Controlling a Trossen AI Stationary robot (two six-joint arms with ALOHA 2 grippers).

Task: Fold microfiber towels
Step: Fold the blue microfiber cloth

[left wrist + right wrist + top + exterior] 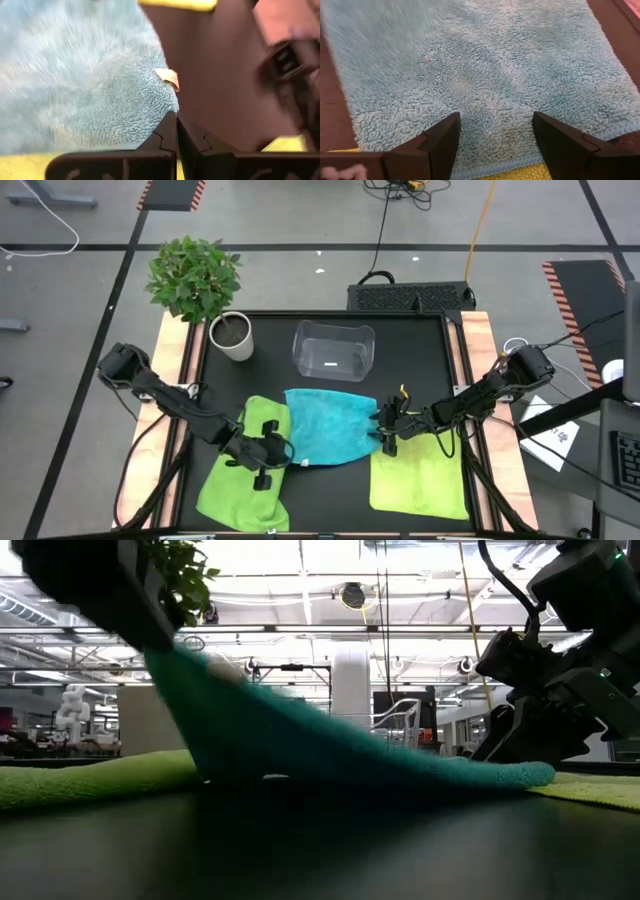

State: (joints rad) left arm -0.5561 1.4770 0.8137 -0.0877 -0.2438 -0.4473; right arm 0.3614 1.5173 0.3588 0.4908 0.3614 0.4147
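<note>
The turquoise microfiber towel [330,423] lies mid-table between two lime-green towels, one on the left [240,475] and one on the right [418,475]. My left gripper [285,454] is shut on the turquoise towel's near left corner, which is raised in the low view [190,680]. The towel's right end [500,776] stays down, overlapping the right green towel. My right gripper [495,145] is open, a finger on either side above the turquoise towel's right edge; I cannot tell whether the fingers touch the pile. My left gripper pinches the turquoise towel's corner [167,112] between its two shut fingers, just beside a small tan tag [169,77]. The fingers come slanting down from the table's left. The towel slopes from the lifted corner down to its right end on the table, fairly taut.
A clear plastic bin [333,348] stands behind the towels at mid-table. A potted plant [228,332] stands at the far left corner. Bare black table [330,495] shows between the green towels at the near edge.
</note>
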